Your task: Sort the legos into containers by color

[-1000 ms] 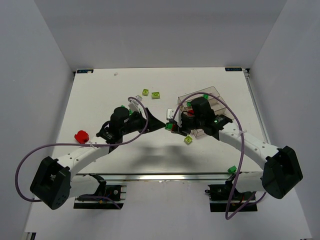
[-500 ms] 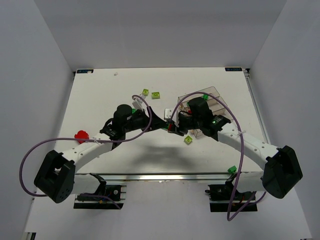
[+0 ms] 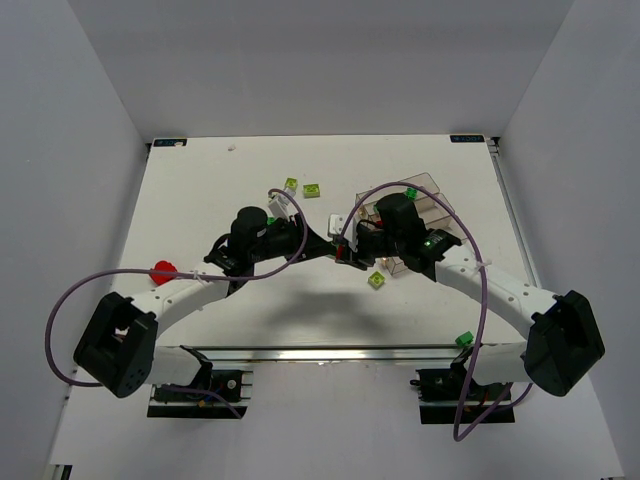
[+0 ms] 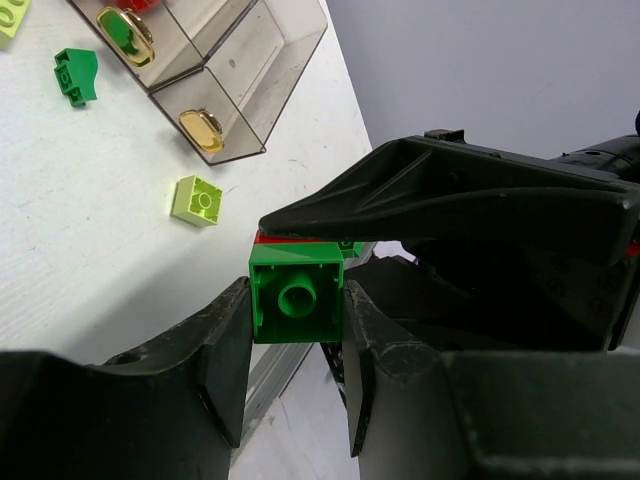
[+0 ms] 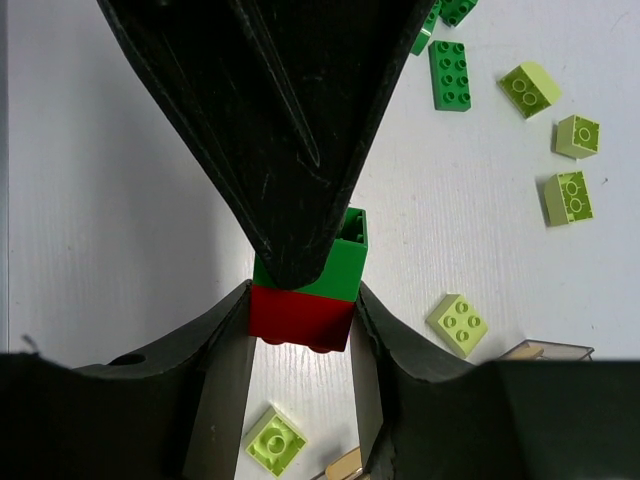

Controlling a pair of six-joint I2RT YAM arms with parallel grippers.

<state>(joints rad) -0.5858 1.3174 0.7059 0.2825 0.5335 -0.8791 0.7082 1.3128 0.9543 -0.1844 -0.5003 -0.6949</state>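
1. Top view: my left claw (image 3: 332, 251) and right claw (image 3: 350, 256) meet above the surface (image 3: 200, 190), near the containers (image 3: 428, 183).
2. Left wrist: left claw (image 4: 296, 335) pinches the green brick (image 4: 297, 297); hold firm.
3. Right wrist: right claw (image 5: 300, 335) clamps the red brick (image 5: 300, 312) stuck under it; pull straight apart.

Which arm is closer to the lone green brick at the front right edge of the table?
Right. The right arm passes close by the lone green brick, just beyond it; the left arm lies far off to its left.
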